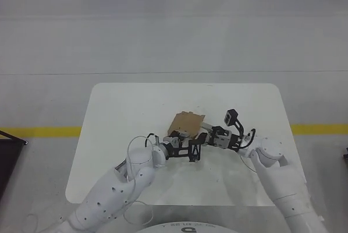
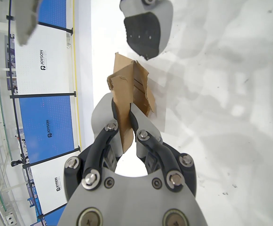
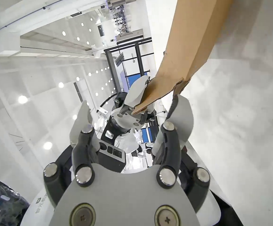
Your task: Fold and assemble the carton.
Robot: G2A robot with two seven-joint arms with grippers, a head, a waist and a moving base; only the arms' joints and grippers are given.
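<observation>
One brown carton (image 1: 185, 123), half-folded with ragged flaps, is near the table's (image 1: 133, 116) middle. Two grippers meet there: the left gripper (image 2: 123, 116) pinches one flap, while the right gripper (image 3: 131, 105) gapes apart.

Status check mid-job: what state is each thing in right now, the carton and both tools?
carton: partly folded, flaps loose, not yet assembled, held by one flap.
left tool: shut on the carton's flap.
right tool: open, fingers spread wide, one finger close to the carton's corner, not clamped on it.
</observation>
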